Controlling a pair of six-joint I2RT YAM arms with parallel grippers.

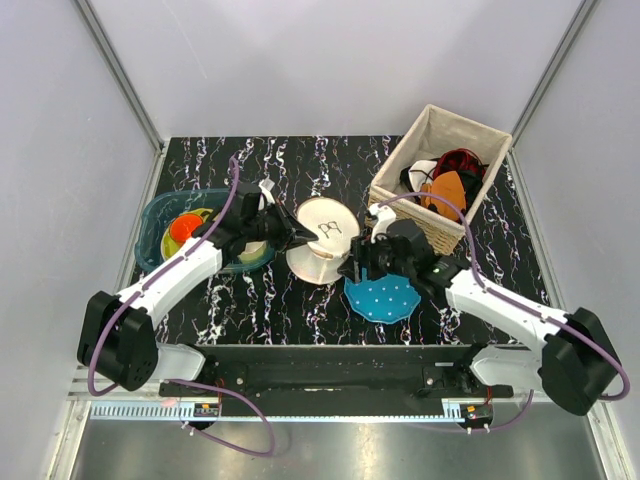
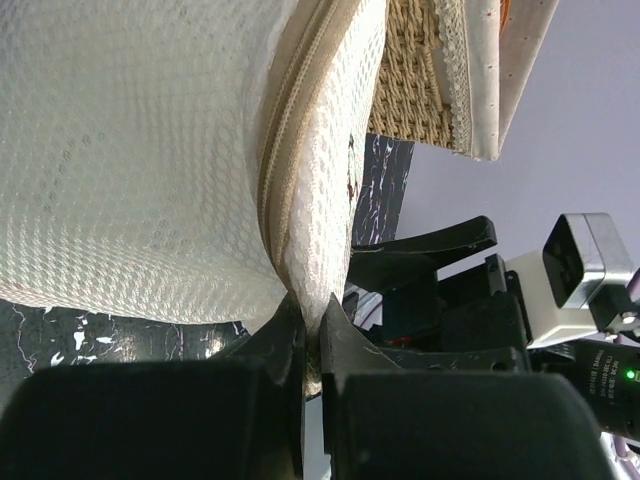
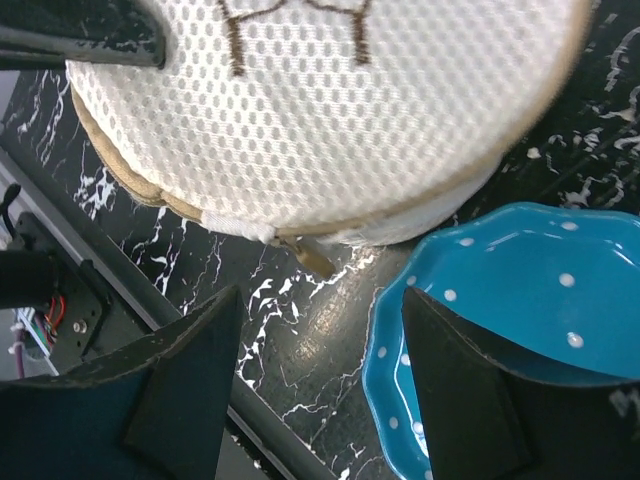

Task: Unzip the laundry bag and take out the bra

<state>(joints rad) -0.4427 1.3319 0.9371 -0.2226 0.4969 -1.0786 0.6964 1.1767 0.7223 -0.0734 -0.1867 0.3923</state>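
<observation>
Cream mesh: one laundry bag [image 1: 322,238] lies mid-table, its zip seemingly closed. At its 9 o'clock the left gripper [image 2: 312,322] is clenched on the rim seam. At 5 o'clock the right gripper [image 3: 320,297] hangs released over one zip pull [image 3: 313,258], beside one teal dish [image 3: 500,290].

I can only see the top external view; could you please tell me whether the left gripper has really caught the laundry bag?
Observer: Yes, the left gripper is shut on the laundry bag, pinching the mesh right beside the zip seam.
Operator: Thank you. And where is the zip pull?
Observer: The zip pull sticks out at the bag's rim, just ahead of the open right gripper, which is not touching it.
</observation>
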